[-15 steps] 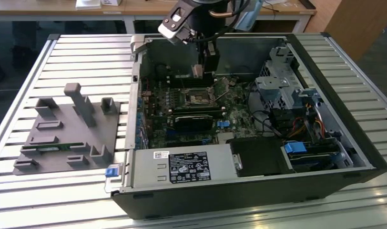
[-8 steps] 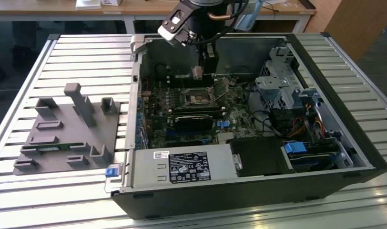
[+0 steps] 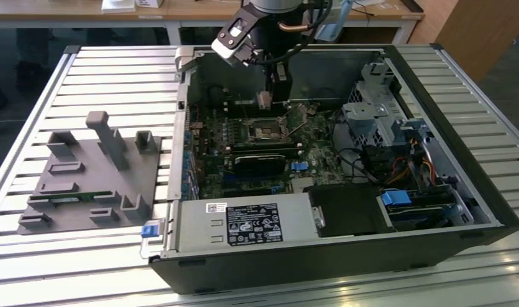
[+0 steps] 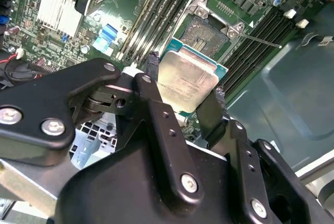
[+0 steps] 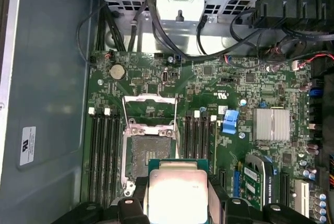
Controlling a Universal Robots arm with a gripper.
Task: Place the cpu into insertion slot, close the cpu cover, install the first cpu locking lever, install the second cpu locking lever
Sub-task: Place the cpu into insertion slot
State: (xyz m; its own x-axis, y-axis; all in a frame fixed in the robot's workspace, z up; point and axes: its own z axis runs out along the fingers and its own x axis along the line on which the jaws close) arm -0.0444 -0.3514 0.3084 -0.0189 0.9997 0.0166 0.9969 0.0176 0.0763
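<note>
The gripper is clamping the cpu by two opposite edges, its black fingers parted just the chip's width and pressing on it; the cpu is hanging, metal top towards the wrist cameras, above the insertion slot and apart from it, overlapping one edge of the slot in both wrist views; the slot is lying bare, its dark centre showing; the cpu cover is standing swung open at the slot's edge farthest from the chip; a thin lever is sticking out from a corner of the slot; long black memory slots are flanking the slot on both sides; beyond them a blue connector and a finned silver heatsink are sitting on the green board; the open computer case is walling the slot in; outside it, well apart from the slot, a grey fixture is resting on the slatted table.
</note>
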